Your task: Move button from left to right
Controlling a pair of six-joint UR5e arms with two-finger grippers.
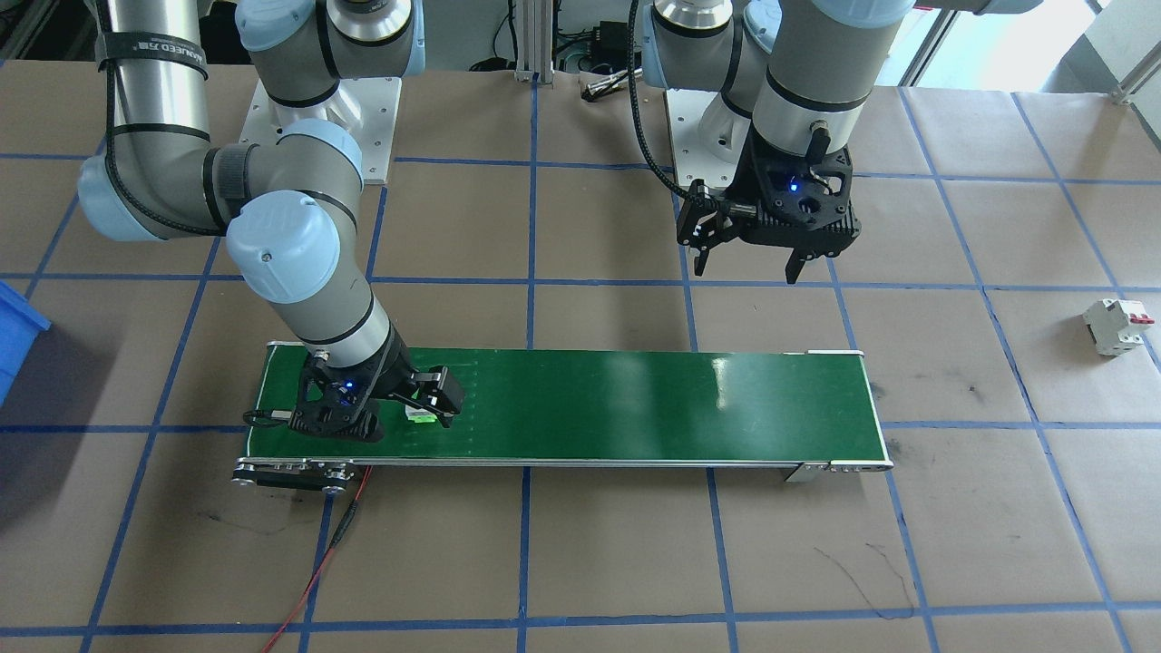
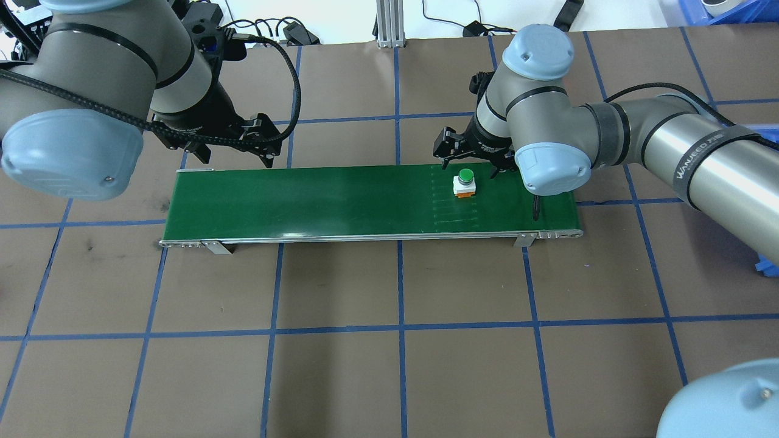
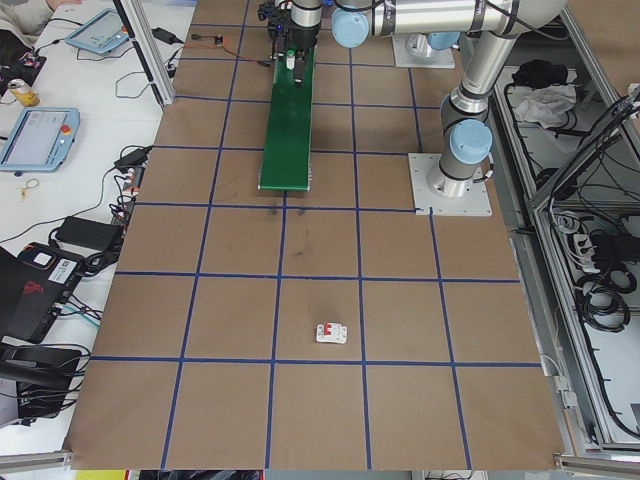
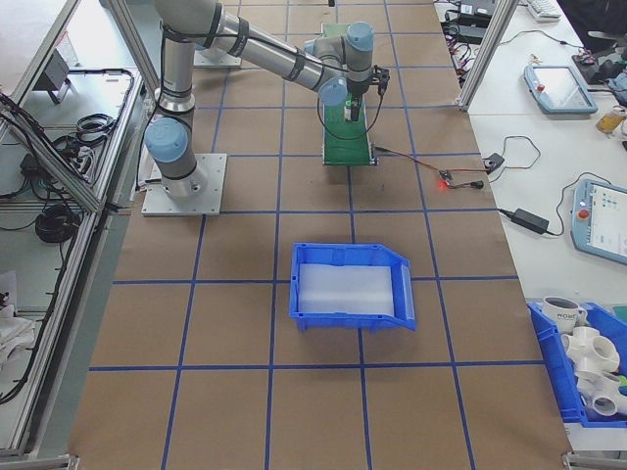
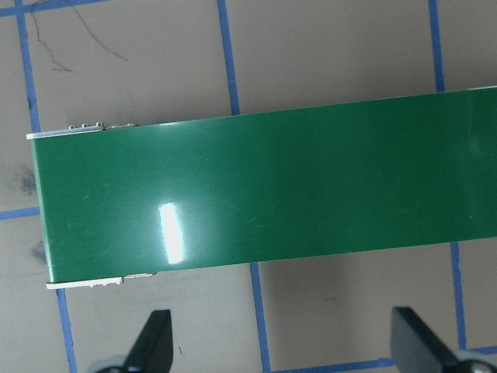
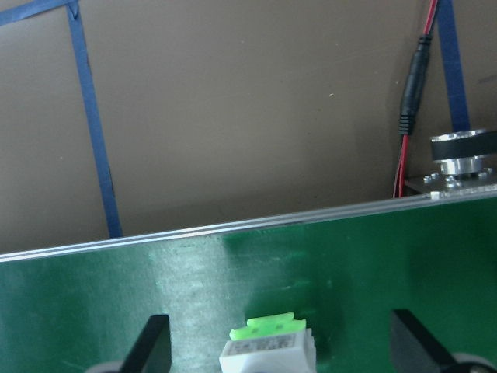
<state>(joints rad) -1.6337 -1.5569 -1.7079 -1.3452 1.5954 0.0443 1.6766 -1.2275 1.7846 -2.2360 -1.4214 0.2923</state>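
Green belt (image 2: 341, 201), button (image 2: 464, 182) near its right end between spread right fingers (image 2: 443, 149); left fingers (image 2: 266, 131) spread.

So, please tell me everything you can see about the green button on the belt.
The button is a small push-button switch with a round green cap, a white body and a light-green and orange base. It stands upright on the green conveyor belt, near its end on the robot's right. The right gripper sits low around it, fingers open on either side with gaps, not touching. Only the belt touches it.
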